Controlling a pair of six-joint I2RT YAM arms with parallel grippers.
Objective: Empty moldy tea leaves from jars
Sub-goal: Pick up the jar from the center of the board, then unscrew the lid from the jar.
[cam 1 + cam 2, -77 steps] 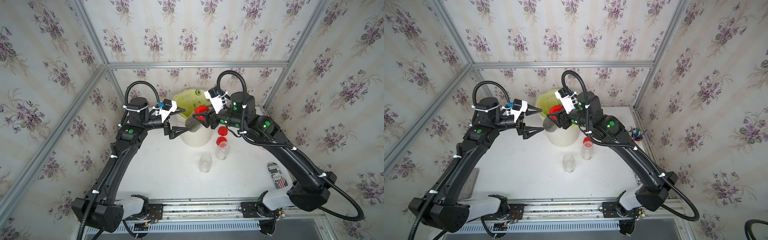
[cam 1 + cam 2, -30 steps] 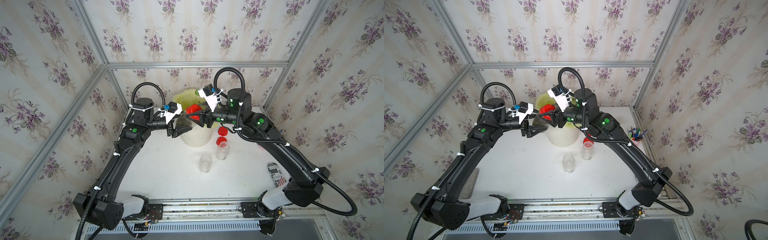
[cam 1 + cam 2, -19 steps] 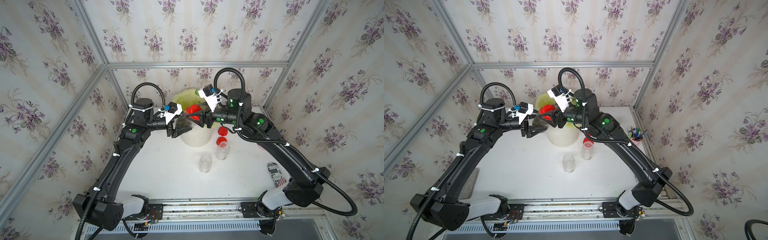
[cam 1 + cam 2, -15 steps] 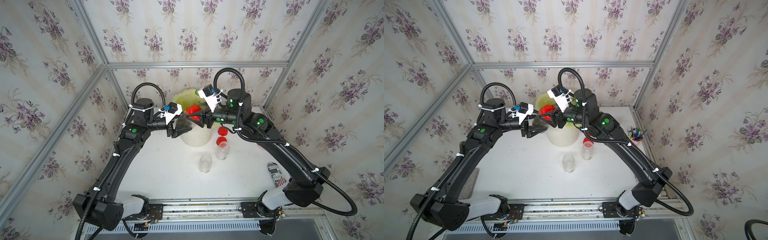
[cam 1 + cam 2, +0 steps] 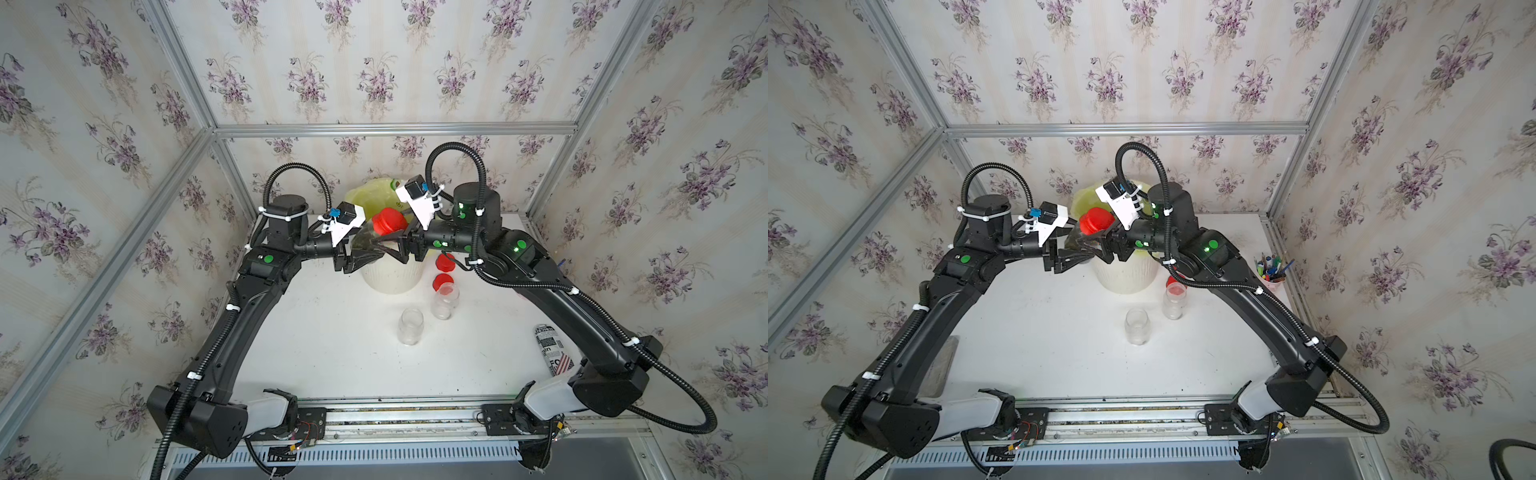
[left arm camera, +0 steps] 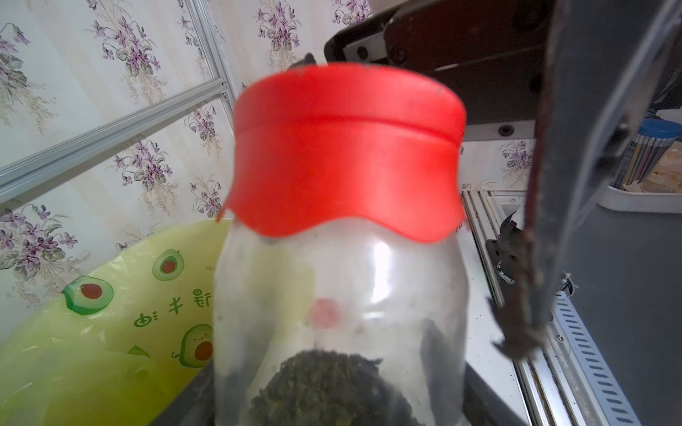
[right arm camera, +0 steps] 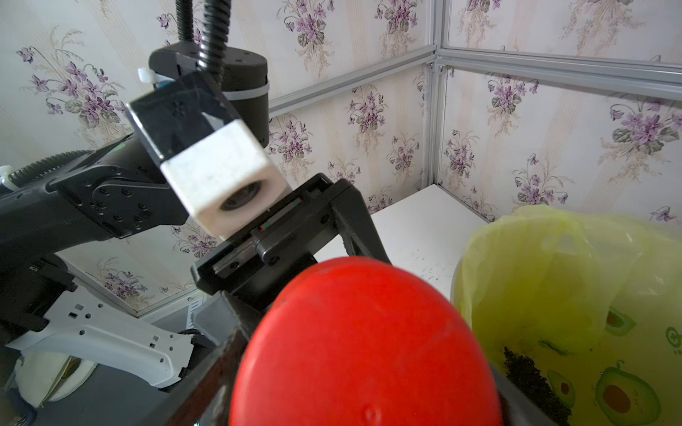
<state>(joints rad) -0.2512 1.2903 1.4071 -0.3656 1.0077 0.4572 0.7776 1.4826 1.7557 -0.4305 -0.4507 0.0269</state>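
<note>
delta vs 2.6 s back: right arm has swung in toward the left arm. The cap (image 5: pixel 388 220) sits slightly further left and the hands are closer together.
delta vs 1 s and 0.5 s back: arms, jar and cap are in the same spot in both top views, no visible shift.
left hand (image 5: pixel 365 250): clenched on the body of the jar (image 6: pixel 339 295). Jar is tilted, cap end toward the right hand.
right hand (image 5: pixel 392 246): spread around the cap, not gripping. Left wrist view shows a gap between the cap edge and the one finger (image 6: pixel 590 147) in sight.
cap: red, on the jar.
tea leaves (image 6: pixel 324 383): dark clump in the low end of the held jar, which hangs over the near-left rim of the bin (image 5: pixel 390 278).
bag (image 7: pixel 553 276): yellow-green liner in the bin, dark crumbs (image 7: pixel 527 372) lying inside.
front jar (image 5: pixel 411 326): open, looks empty, upright on the surface (image 5: pixel 332 332).
back jar (image 5: pixel 444 297): open, looks empty, upright between the front jar and the bin, with loose caps (image 5: pixel 444 259) just behind it.
writing, bag: green characters beside the avocado print in the left wrist view, can't read them.
writing, can (image 5: pixel 555 347): lies at the right front of the surface. Newsprint-style label, "FO" legible near its front end, rest too small.
pen cup (image 5: pixel 1273 272): at the right edge of the surface.
</note>
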